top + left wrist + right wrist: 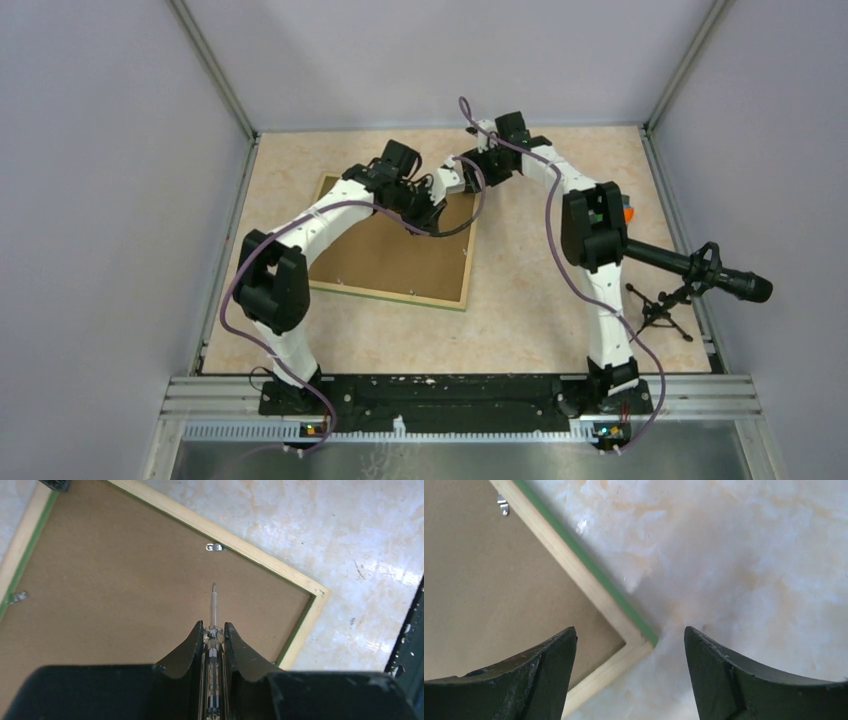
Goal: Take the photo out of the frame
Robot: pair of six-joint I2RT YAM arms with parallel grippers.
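The frame [390, 262] lies face down on the table, its brown fibreboard back up, edged in pale wood and green. The photo is hidden under that back. My left gripper [214, 625] is shut on a clear-handled screwdriver [213, 602]. Its metal tip hovers over the frame's back [100, 605], a little short of a small metal clip [214, 547] on the edge. Another clip [17, 597] sits on the left edge. My right gripper [630, 630] is open just above the frame's corner [642, 641], with nothing between its fingers. In the top view both grippers meet at the frame's far right corner [470, 197].
A black telescope [700, 268] on a small tripod [660, 310] pokes in at the table's right edge. Grey walls close in the marbled tabletop [530, 300] on three sides. A metal rail [460, 392] with the arm bases runs along the near edge.
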